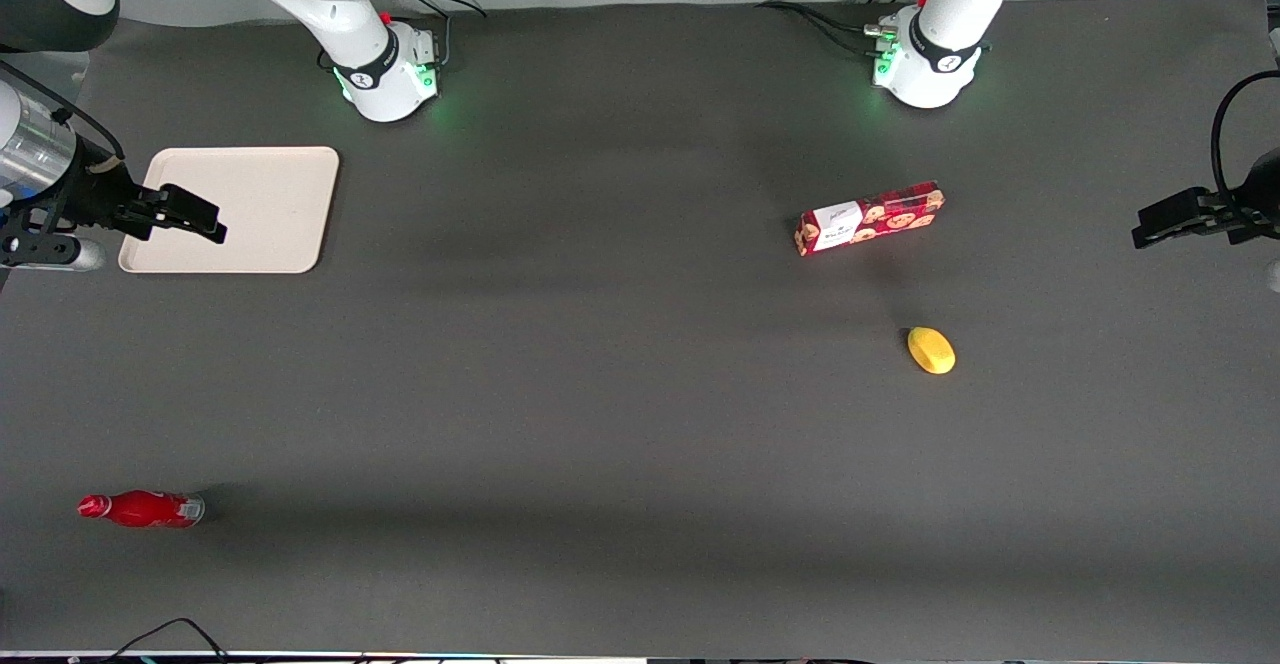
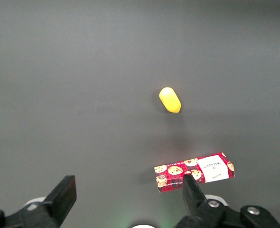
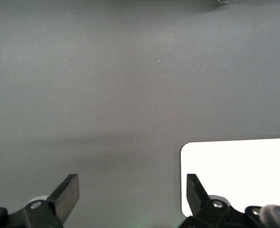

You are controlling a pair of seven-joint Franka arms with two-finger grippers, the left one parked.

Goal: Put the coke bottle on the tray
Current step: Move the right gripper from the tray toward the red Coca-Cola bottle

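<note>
Red coke bottle (image 1: 141, 509) lying flat, gripper (image 1: 190, 214) open above tray (image 1: 270, 206)

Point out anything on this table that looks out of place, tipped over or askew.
The coke bottle lies on its side near the front camera, well apart from the empty tray. The cookie box lies at a slight angle, the yellow object nearer the camera. The end effector hovers open over the tray.
</note>
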